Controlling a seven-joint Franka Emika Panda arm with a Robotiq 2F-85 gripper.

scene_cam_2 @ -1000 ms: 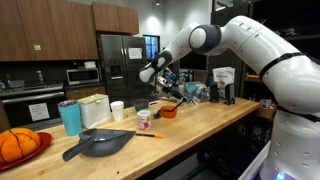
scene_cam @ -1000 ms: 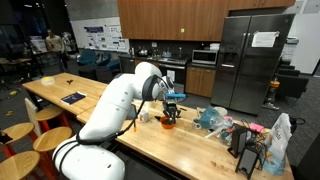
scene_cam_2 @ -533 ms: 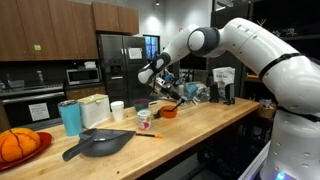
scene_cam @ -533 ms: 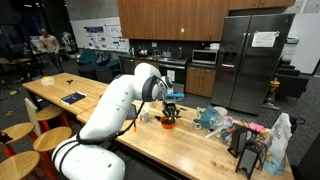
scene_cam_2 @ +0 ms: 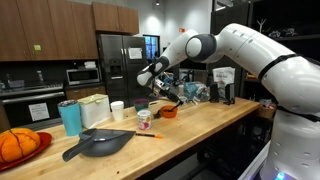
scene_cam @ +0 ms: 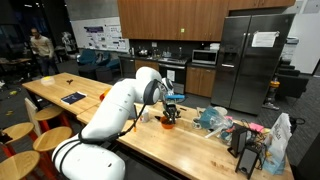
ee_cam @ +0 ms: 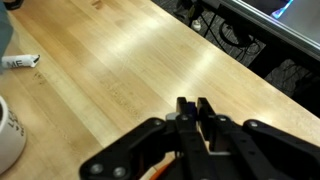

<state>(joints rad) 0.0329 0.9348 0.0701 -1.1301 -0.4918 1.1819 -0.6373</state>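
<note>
Hovering just above an orange bowl [scene_cam_2: 168,112], the pincer [scene_cam_2: 172,93] points down at the wooden desk [scene_cam_2: 205,124]. In the wrist view the pincer [ee_cam: 195,104] is nearly closed, its two dark fingers side by side with a narrow gap between them. Whether anything thin is pinched between them cannot be told. A sliver of orange shows at the near edge of that view, under the pincer's body.

The orange bowl [scene_cam: 168,123] stands on the desk [scene_cam: 190,150] directly below the pincer [scene_cam: 172,103] in both exterior views. Something dark rises from the bowl toward the fingers; what it is cannot be made out.

Other items in an exterior view:
- a small cup [scene_cam_2: 144,118] just left of the bowl
- a white mug [scene_cam_2: 117,110] further left
- a blue tumbler [scene_cam_2: 70,117] left of the mug
- a dark pan [scene_cam_2: 98,143] near the front edge, well apart from the bowl
- a steel fridge [scene_cam_2: 120,62] against the far wall

In the wrist view, part of a white cup [ee_cam: 8,130] sits at the left edge on bare wood [ee_cam: 150,70].
</note>
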